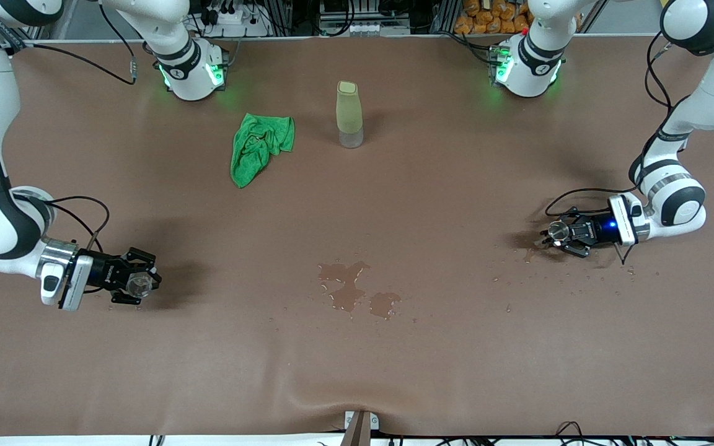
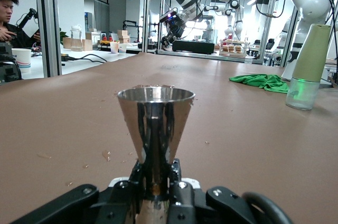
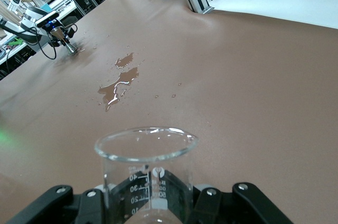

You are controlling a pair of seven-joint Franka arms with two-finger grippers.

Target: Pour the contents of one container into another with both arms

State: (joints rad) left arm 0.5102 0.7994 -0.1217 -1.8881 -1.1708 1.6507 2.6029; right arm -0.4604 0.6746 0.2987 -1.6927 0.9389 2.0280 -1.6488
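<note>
Only my right tool [image 3: 150, 208] pinches a glass beaker [image 3: 147, 174] marked 30 and 20; my left tool [image 2: 156, 192] pinches a steel jigger [image 2: 155, 129] over the desk [image 1: 456, 347].

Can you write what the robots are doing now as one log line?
left gripper: shut on metal jigger | right gripper: shut on glass beaker | jigger upright, beaker tilted, apart | spill on table

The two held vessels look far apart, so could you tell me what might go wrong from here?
1. A puddle already wets the table; pouring could spill more.
2. The left hand grips the metal jigger by its narrow waist; tilting may slip it.
3. The right hand holds a clear beaker; its tilted mouth is easily missed.
</note>
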